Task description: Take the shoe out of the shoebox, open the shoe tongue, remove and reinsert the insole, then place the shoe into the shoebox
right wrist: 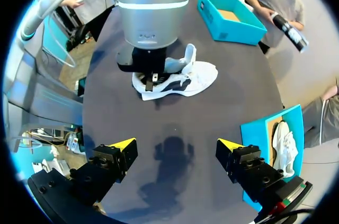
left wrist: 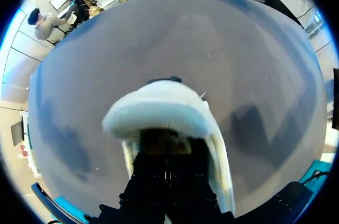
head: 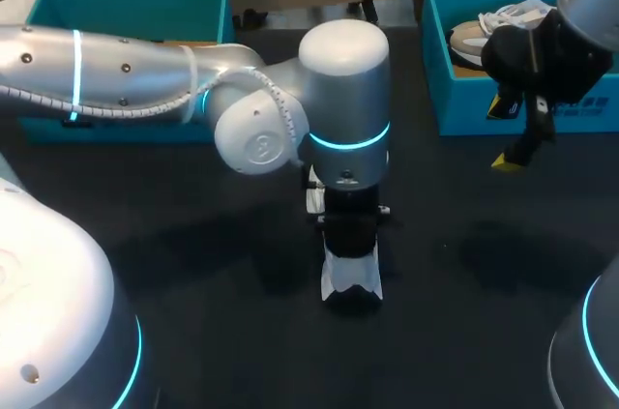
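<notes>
The desk (head: 193, 264) is a dark, matte sheet with soft shadows under my arms. The shoe (head: 351, 283), white with black patches, lies near the desk's middle, a little toward 6 o'clock. My left arm (head: 116, 71) comes in from 9 o'clock and points straight down onto it. My left jaws are sunk into the shoe's opening behind the white padded collar (left wrist: 159, 107), and they are shut. At 10 o'clock sits the left box (head: 126, 3), teal, showing a brown floor. At 2 o'clock sits the right box (head: 455, 100), with a second shoe (head: 474, 37) inside. My right arm (head: 580, 3) hangs just in front of that box. My right jaws are spread wide over bare desk, holding nothing.
</notes>
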`<action>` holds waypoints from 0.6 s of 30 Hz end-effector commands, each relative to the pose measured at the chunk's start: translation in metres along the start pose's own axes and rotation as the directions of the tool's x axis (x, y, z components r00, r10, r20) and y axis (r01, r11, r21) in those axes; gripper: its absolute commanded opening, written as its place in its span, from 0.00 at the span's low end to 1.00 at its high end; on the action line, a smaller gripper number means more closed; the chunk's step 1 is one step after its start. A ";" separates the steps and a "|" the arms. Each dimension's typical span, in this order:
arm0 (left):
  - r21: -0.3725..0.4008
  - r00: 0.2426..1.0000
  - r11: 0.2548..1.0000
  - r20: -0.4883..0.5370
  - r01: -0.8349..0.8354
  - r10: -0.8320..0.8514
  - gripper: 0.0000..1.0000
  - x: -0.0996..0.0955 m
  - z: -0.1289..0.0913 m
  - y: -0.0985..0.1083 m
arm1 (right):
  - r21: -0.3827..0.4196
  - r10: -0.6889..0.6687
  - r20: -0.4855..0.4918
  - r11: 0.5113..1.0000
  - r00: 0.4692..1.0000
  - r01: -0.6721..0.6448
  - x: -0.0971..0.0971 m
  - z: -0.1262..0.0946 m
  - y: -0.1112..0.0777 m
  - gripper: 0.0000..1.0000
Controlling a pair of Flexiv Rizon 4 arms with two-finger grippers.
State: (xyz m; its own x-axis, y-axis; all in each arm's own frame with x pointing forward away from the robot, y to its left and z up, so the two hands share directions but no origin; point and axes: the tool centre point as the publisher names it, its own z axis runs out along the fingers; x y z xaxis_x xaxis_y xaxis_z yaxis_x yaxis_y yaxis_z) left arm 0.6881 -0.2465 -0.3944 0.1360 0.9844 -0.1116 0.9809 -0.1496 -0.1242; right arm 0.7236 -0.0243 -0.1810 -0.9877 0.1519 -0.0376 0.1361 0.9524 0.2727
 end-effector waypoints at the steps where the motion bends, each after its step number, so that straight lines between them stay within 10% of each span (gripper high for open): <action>1: -0.027 1.000 1.000 0.001 -0.013 0.013 0.00 0.007 -0.021 -0.005 | 0.003 0.001 -0.001 1.000 1.000 -0.001 -0.001 0.001 0.001 1.00; 18: -0.211 0.998 0.976 -0.062 -0.045 0.032 0.00 0.010 -0.037 0.021 | 0.003 0.001 -0.001 1.000 1.000 -0.001 -0.001 0.001 0.001 1.00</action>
State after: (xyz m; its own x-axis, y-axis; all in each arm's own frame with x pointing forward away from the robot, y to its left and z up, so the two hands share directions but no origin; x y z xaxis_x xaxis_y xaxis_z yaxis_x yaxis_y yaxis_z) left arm 0.7170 -0.2395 -0.3679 0.1799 0.9818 -0.0615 0.9817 -0.1752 0.0750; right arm 0.7236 -0.0243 -0.1810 -0.9877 0.1519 -0.0376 0.1361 0.9525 0.2726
